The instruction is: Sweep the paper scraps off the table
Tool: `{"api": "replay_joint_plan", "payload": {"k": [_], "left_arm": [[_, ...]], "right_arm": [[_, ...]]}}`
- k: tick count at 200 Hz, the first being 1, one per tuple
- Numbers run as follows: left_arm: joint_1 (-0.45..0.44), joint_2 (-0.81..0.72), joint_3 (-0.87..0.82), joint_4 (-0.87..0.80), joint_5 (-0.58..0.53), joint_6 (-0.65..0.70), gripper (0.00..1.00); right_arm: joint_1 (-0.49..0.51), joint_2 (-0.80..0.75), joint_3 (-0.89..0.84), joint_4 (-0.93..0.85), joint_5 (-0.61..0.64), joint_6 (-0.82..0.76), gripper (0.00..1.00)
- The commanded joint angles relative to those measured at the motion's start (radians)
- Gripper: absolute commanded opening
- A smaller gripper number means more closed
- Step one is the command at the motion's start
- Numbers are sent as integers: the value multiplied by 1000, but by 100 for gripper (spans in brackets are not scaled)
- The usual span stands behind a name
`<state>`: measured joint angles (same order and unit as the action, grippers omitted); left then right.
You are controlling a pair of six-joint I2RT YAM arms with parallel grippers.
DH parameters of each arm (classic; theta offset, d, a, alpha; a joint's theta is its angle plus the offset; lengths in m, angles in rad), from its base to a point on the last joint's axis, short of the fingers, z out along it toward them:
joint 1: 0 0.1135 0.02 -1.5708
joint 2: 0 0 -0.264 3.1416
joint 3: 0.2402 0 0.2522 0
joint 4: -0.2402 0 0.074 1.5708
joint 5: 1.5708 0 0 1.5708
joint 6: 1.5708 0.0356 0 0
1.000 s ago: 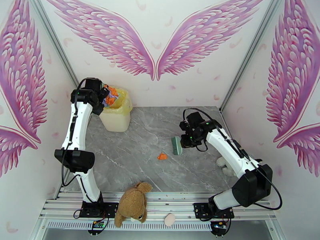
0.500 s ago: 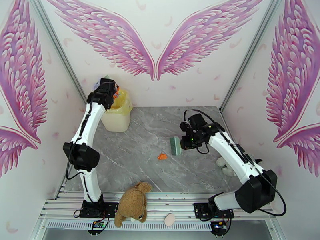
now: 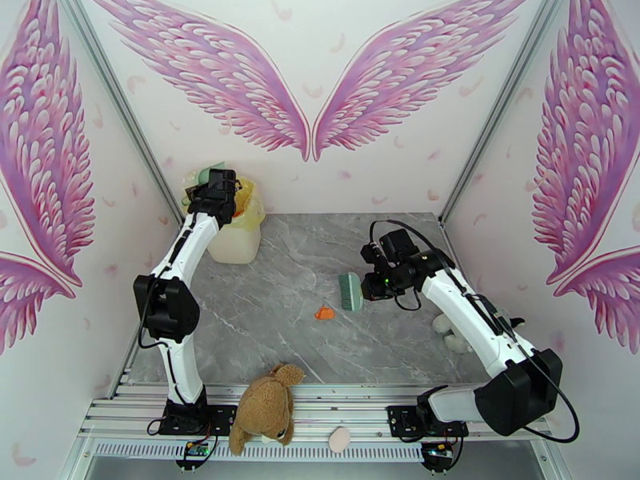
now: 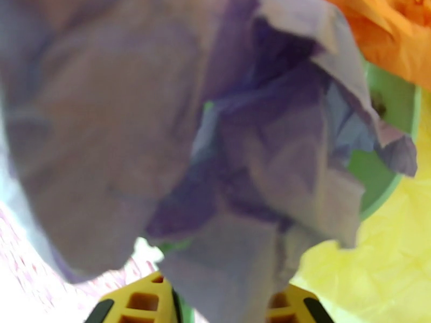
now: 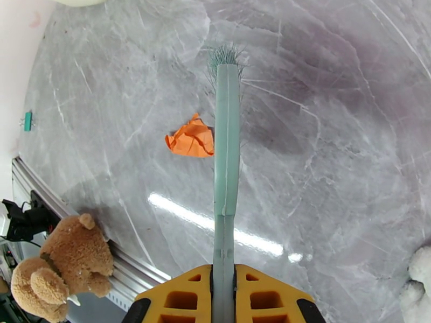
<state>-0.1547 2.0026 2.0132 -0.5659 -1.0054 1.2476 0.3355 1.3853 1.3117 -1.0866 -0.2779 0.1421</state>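
On the grey marble table (image 3: pixel 264 330), 1 orange paper scrap (image 5: pixel 191 141) lies just beside the mint-green brush (image 5: pixel 226 130) pinched in the right gripper (image 5: pixel 223 273), with open tabletop all round. The left gripper (image 3: pixel 218 192), clamped on 1 green dustpan (image 4: pixel 393 111) carrying purple and orange scraps (image 4: pixel 258 157), hangs over the yellow-lined bin (image 3: pixel 236 234) at the far-left corner. 1 brown plush toy (image 3: pixel 268 406) sits at the near edge.

Winged-wall (image 3: pixel 308 82) robot test booth

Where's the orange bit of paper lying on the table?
In the top view, the orange scrap lies near the table's middle, just left of the green brush in the right gripper.
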Motion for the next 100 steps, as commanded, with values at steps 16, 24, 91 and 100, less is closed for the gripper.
{"api": "replay_joint_plan", "payload": {"k": [16, 24, 91, 100], "left_arm": [[1, -82, -61, 73, -19, 44, 0], [4, -96, -84, 76, -14, 49, 0], [9, -193, -174, 127, 25, 95, 0], [6, -189, -164, 123, 23, 92, 0]], "right_arm": [[1, -23, -9, 24, -18, 22, 0], [1, -22, -14, 26, -23, 23, 0], [1, -22, -24, 34, -33, 27, 0], [2, -24, -24, 34, -35, 27, 0]]}}
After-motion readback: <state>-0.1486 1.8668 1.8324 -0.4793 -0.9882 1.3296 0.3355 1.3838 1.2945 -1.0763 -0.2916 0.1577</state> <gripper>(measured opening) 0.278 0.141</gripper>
